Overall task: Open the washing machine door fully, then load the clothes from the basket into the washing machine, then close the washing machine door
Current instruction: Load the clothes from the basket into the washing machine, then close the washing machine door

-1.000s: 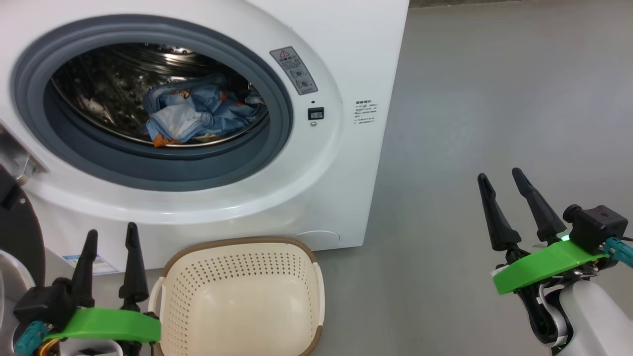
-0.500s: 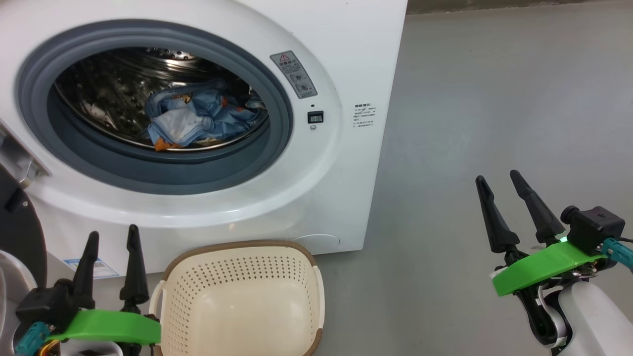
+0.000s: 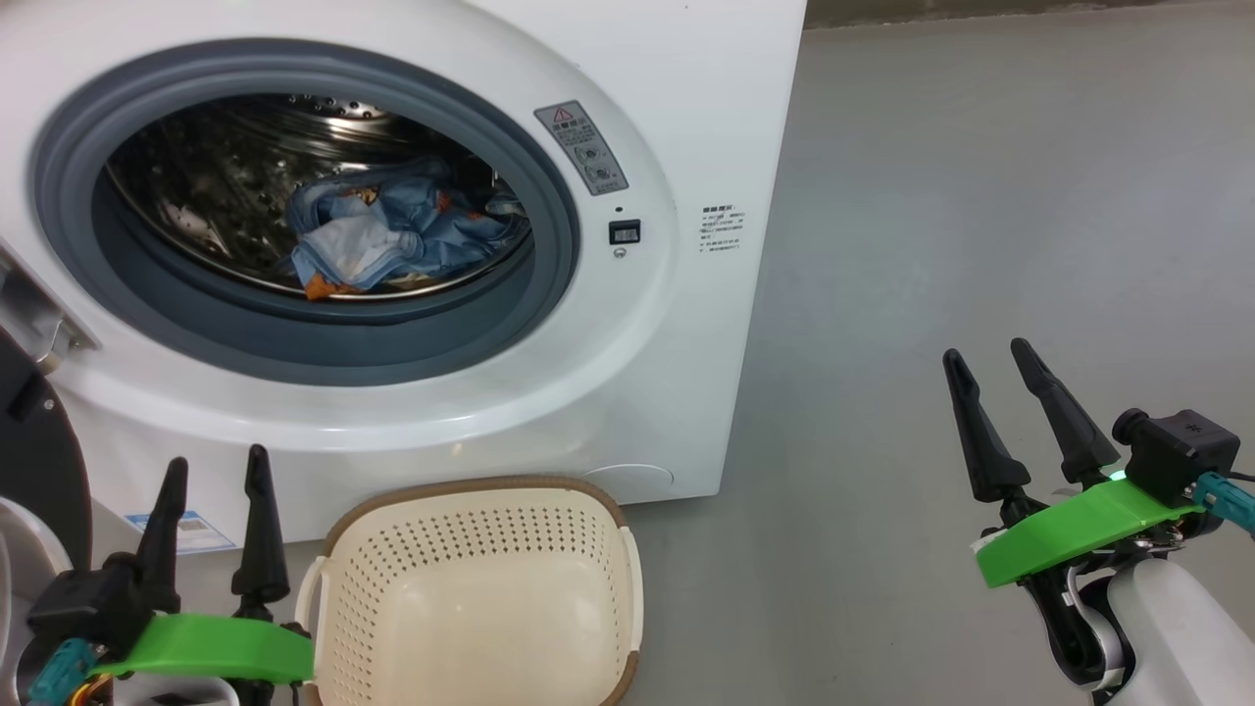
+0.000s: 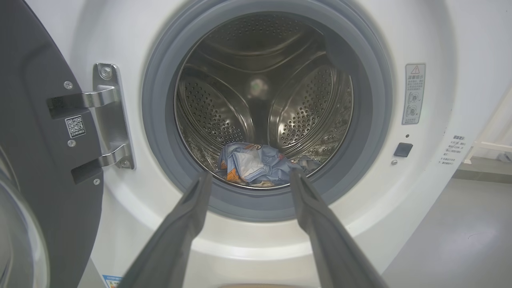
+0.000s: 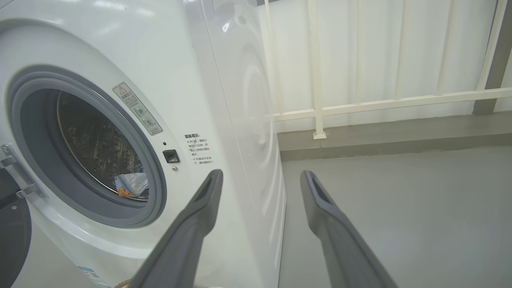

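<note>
The washing machine door (image 3: 39, 451) hangs open far left, by the left gripper (image 3: 217, 461), fingers spread and empty. The basket (image 3: 471, 487) sits before the washing machine (image 3: 647, 373) (the clothes (image 3: 392, 235) lie in its drum); the right gripper (image 3: 986, 353) gapes empty too.

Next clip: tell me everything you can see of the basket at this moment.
The basket is a small rectangular tub of cream plastic with rounded corners, rows of round holes in its walls, a plain bottom, a brown rim and white side handles. It stands upright and empty on the grey floor, just before the washing machine, below its opening. The left gripper, open, is right beside its left side; touching or not cannot be told.
</note>
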Motion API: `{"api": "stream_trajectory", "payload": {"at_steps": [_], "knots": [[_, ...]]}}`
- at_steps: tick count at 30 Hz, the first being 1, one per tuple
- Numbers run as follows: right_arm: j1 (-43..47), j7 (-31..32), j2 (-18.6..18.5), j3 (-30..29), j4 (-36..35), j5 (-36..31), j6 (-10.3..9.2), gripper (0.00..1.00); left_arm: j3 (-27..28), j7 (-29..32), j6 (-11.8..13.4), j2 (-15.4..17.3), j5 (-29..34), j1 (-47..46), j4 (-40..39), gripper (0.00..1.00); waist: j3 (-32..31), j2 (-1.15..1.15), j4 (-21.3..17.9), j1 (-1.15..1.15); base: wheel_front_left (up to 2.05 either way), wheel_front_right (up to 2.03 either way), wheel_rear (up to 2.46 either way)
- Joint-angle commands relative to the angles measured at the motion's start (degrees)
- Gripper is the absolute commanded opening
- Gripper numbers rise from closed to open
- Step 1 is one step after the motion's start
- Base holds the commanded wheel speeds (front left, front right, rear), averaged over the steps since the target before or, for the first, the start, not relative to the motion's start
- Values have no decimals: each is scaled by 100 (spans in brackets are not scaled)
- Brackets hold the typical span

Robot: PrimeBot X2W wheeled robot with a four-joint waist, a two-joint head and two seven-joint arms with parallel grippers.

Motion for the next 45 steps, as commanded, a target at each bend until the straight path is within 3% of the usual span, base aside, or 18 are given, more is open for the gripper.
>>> {"api": "stream_trajectory", "payload": {"at_steps": [1, 21, 45], "knots": [[29, -46, -84, 106, -118, 42, 32, 100, 210, -37, -28, 96, 87, -79, -102, 100, 4, 0, 3, 0, 0, 0, 0], [0, -46, -62, 62, -100, 26, 32, 100, 344, -37, -163, 2, 134, -140, -99, 100, 33, 0, -12, 0, -11, 11, 0], [26, -46, -70, 73, -75, 45, 32, 100, 451, -37, -231, -103, 272, -86, -81, 100, -43, 0, -41, 0, -131, 126, 5]]}}
